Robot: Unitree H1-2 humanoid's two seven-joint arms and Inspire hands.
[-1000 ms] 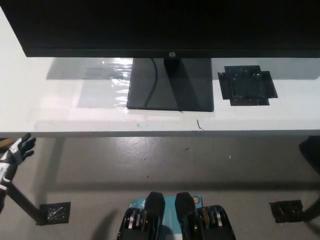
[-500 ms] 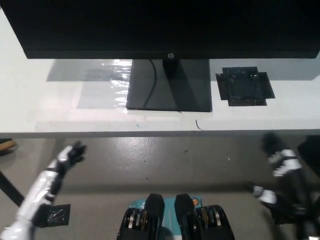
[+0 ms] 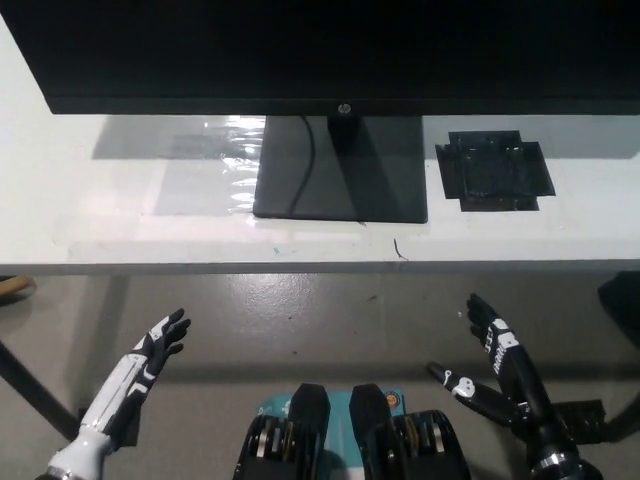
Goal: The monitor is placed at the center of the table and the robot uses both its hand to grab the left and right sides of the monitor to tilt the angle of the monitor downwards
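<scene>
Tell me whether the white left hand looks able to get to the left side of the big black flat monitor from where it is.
Probably yes. The white left hand hangs open, below the white table edge; nothing blocks its path up to the black monitor.

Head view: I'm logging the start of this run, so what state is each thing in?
monitor: upright on its stand at the table's middle, untouched by either hand.
left hand: open, raised below the table's front edge, holding nothing.
right hand: open, raised below the table edge, holding nothing.
</scene>
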